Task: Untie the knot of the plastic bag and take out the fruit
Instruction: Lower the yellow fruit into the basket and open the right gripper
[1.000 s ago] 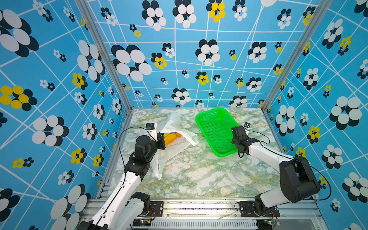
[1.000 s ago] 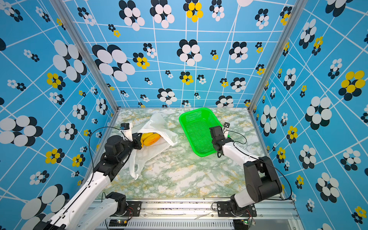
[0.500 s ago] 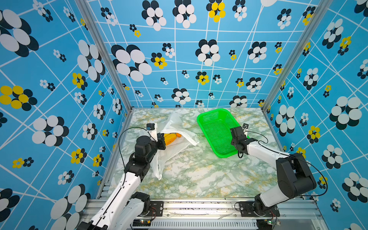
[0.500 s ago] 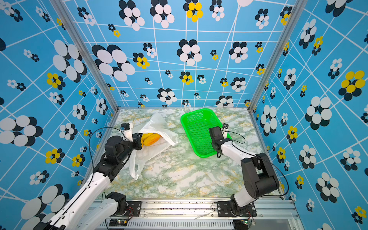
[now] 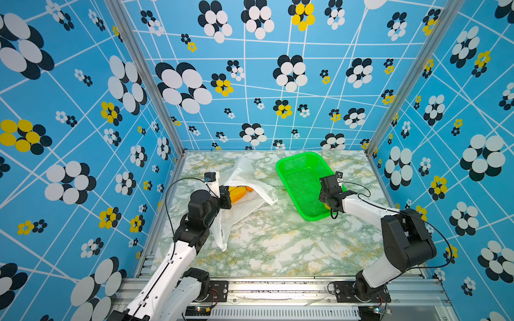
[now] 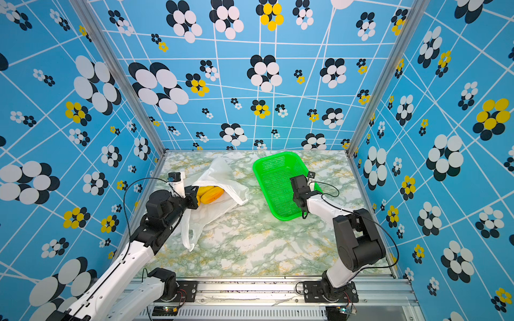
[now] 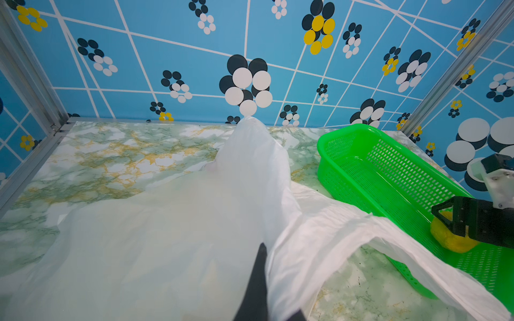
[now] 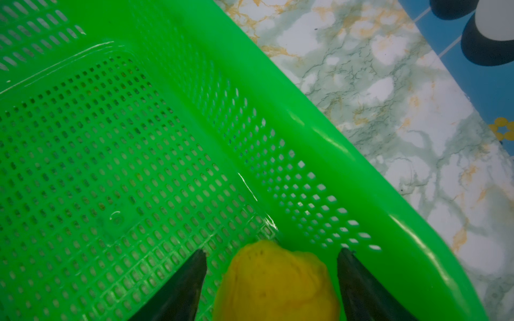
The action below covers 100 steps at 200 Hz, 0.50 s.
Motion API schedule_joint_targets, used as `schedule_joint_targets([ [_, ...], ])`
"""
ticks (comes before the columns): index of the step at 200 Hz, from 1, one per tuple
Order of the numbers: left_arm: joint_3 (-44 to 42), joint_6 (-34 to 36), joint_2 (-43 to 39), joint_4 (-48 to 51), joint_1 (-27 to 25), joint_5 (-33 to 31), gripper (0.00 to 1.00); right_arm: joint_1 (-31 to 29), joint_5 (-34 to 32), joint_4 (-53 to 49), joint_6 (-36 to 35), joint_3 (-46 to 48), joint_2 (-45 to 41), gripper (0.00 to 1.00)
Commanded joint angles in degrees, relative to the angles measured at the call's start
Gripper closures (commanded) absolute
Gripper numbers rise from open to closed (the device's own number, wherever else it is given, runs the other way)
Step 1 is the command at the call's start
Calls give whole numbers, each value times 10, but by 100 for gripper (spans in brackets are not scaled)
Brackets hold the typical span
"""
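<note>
Left gripper (image 5: 225, 199): jaws pressed together, pinching a fold of the bag (image 5: 246, 173) at its mouth; in the left wrist view the white film drapes to both sides of the closed black fingertips. The bag lies crumpled on the table (image 5: 278, 244), its body running away ahead of this gripper, the far end standing up in a peak. The mouth gapes directly beside the jaws, and yellow-orange fruits (image 5: 238, 193) show inside it, touching or nearly touching the fingers; how many there are cannot be told. A handle loop (image 5: 221, 236) trails back along the left arm, lying slack on the marble. Right gripper (image 8: 272, 251): jaws spread, set down inside the basket (image 5: 301, 178) at its near corner, well apart from the left gripper and the bag. One yellow fruit (image 8: 275, 286) sits on the mesh floor between its fingers (image 8: 183, 289), close against the basket's side wall. Green mesh shows between the fruit and one finger; contact with the other finger cannot be judged.
</note>
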<state>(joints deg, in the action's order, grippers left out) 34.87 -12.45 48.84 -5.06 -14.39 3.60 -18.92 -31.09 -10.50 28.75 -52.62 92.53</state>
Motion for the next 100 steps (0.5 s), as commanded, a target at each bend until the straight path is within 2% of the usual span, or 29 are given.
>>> schedule_joint_targets([
  [1,-1,-1,0,5,-6,3,100,5,8,18,-3,29,-34,14],
  [24,-2,-2,-6,8,-8,-1,100,5,13,42,-7,53,-58,8],
  [58,-4,-1,-6,5,-9,-2,100,4,42,92,-23,98,-103,9],
  [80,-5,-1,-11,6,-9,-3,100,-8,58,124,-20,150,-174,9],
  [100,-5,1,-11,6,-10,-10,100,-43,57,120,-55,161,-245,9],
])
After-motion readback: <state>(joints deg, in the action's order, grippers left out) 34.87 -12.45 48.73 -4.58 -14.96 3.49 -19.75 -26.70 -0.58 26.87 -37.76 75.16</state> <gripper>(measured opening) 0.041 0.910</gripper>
